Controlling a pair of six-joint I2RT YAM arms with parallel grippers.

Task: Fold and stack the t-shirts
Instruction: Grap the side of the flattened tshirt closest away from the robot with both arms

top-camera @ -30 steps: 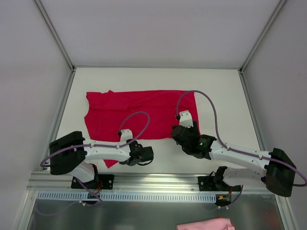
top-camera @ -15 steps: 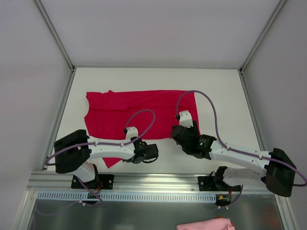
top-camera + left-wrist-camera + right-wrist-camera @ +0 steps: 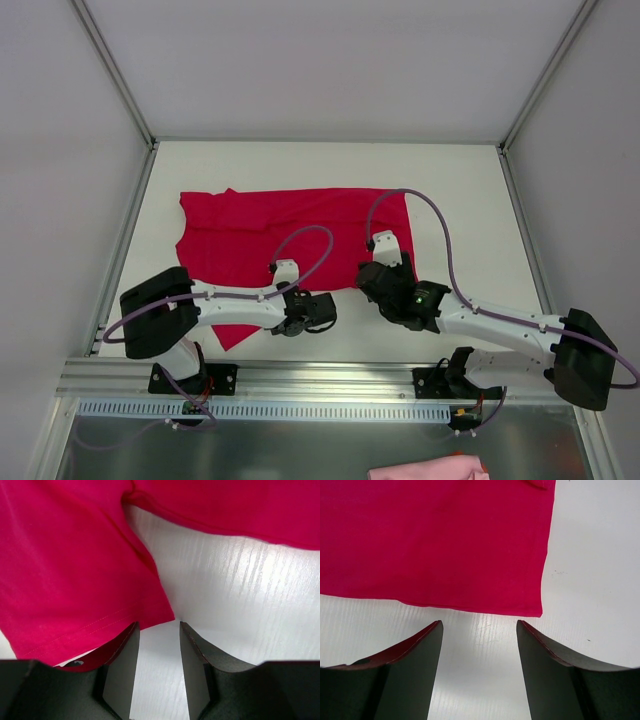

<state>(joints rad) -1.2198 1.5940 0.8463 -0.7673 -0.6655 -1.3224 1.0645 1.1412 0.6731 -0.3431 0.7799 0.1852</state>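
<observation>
We judge the step in hand to be taking hold of the near edge of the red t-shirt (image 3: 290, 235). It lies spread flat across the middle of the table (image 3: 460, 190), reaching closer to the left edge than to the right.

The left gripper (image 3: 159, 627) hangs low with its fingers a narrow gap apart and only bare table between them, so it holds nothing. The sleeve (image 3: 75, 580) ends just beyond the left finger. The right gripper (image 3: 479, 625) stands wide apart and empty over bare table, just short of the shirt's near right corner (image 3: 532, 607).

To do this well, we would ease each gripper forward until the cloth edge sits well between the fingers. We would press down to catch every layer and close both sides together, so the fold comes up even and not skewed.

The wrist views give us what the overhead view hides under the arms. They show the stitched sleeve hem, the armpit crease, and how close each finger is to the fabric. Only the overhead view shows the whole shirt, its rumpled far left corner, and a pink cloth (image 3: 425, 468) lying beyond the table's near edge.
</observation>
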